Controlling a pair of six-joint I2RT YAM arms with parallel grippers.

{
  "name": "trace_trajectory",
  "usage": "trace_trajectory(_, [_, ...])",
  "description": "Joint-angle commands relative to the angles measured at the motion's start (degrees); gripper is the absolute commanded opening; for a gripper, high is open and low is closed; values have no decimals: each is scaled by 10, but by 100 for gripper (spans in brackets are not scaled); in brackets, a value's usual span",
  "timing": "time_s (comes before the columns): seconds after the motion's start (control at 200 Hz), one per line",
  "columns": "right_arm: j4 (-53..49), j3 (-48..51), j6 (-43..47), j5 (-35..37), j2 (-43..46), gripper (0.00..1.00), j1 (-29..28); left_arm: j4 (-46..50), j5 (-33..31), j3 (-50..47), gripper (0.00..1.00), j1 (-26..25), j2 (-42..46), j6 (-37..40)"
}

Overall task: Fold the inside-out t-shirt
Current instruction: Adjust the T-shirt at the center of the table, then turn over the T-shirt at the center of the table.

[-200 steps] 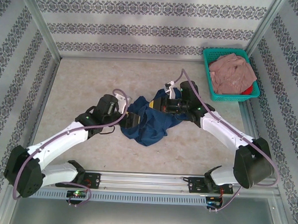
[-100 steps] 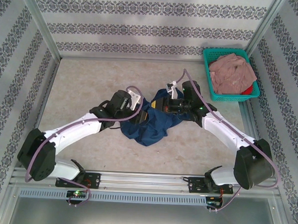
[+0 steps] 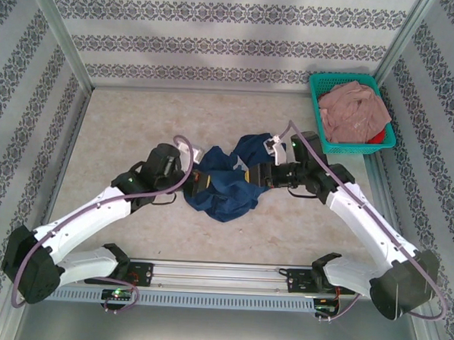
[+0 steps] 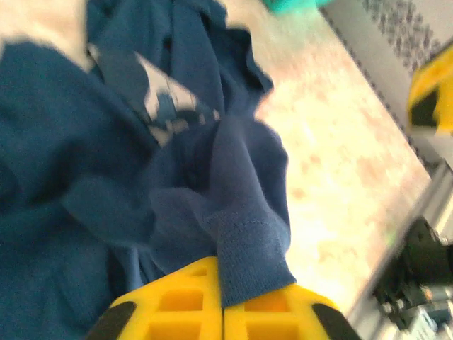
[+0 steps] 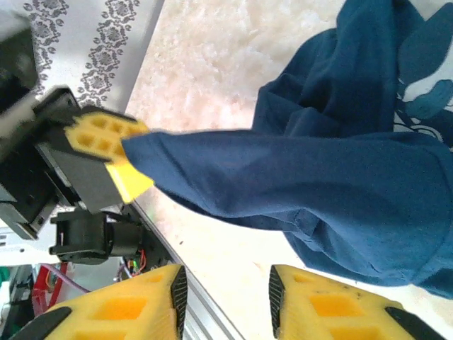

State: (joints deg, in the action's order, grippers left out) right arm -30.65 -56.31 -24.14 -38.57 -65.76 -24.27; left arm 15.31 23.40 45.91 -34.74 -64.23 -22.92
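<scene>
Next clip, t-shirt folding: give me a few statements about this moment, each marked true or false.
1. The left hand is shut on an edge of the navy t-shirt. True.
2. The right hand grips the t-shirt. False: it is open, with no cloth in it.
3. The pink garment lies on the table beside the t-shirt. False: it sits in the teal basket.
4. The t-shirt is bunched and wrinkled, not folded flat. True.
</scene>
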Motion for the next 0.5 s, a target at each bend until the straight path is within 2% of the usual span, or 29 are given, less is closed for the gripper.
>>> trace_trajectory(0.0, [-12, -5, 21, 97, -4, 44, 19, 76, 87, -28, 33, 5, -19, -37])
trace_trajectory(0.055, [6, -19, 29, 170, -31, 46, 24, 86, 73, -16, 49, 5, -22, -17])
trace_trajectory(0.12, [21, -50, 50, 254, -79, 54, 22, 67, 70, -3, 63, 11, -18, 0])
trace_trajectory(0.22, [48, -98, 86, 344, -160, 58, 25, -18, 101, 3, 77, 46, -16, 4])
trace_trajectory(0.27, [65, -115, 96, 365, -200, 60, 32, -70, 80, 5, 85, 75, -29, -18])
trace_trajectory(0.35, [81, -139, 100, 366, -260, 61, 48, -91, -6, 40, 88, 118, -98, -64])
trace_trajectory(0.45, [93, -168, 97, 353, -327, 66, 56, -34, -54, 150, 87, 140, -238, -45])
trace_trajectory(0.495, [93, -183, 96, 341, -352, 69, 56, -19, -48, 194, 87, 141, -296, -29])
